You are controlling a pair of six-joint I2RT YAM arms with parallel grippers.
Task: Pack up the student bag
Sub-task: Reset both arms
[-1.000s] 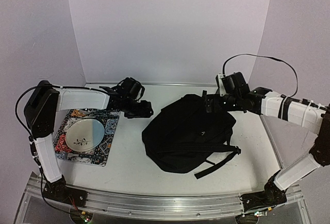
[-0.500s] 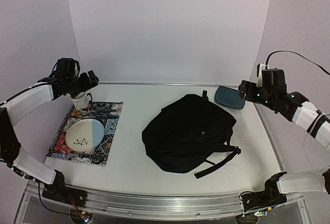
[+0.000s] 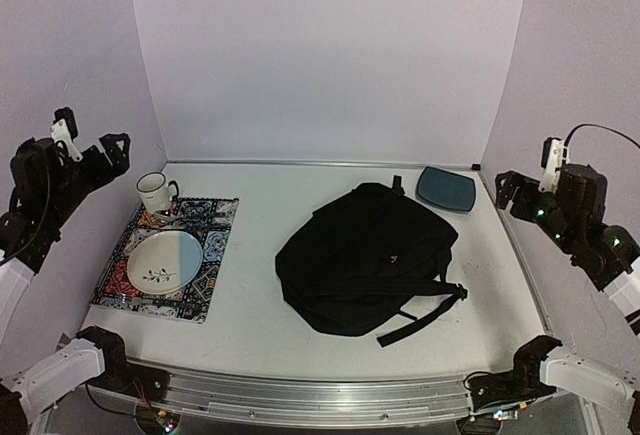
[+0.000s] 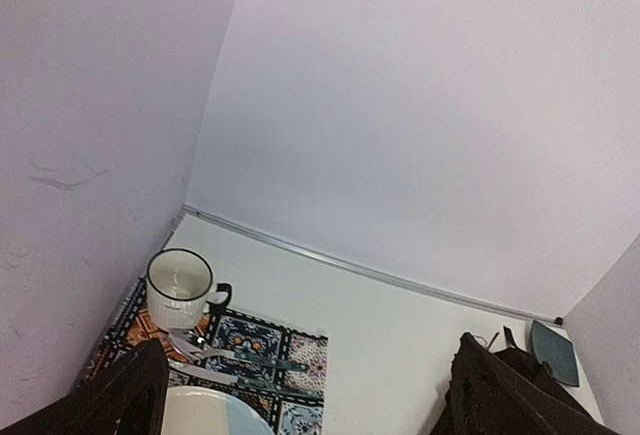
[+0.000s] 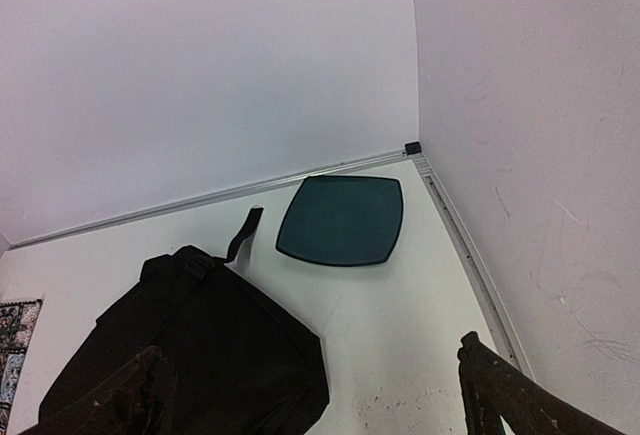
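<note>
One big item: the student bag [image 3: 365, 255] lies flat mid-table, slightly right of centre, well apart from both arms. It looks soft, limp, probably light; I expect the fabric to sag and bunch when pinched. Left gripper [image 3: 92, 135] and right gripper [image 3: 528, 173] hang raised at the sides, jaws apart, empty. Best holds, I judge: the loose shoulder strap [image 3: 425, 320] at the near side, or the small top loop [image 3: 397, 186].

Patterned mat [image 3: 212, 245] flat on left side of white surface [image 3: 290, 195]. Plate [image 3: 165, 260], white and pale blue with sprig motif, on mat's middle. White mug [image 3: 153, 192], dark rim, upright on mat's far left corner, handle to right. Metal cutlery [image 4: 250, 363] on mat between mug and plate. Dark blue-grey tray [image 3: 447, 188] at far right, near back wall.
</note>
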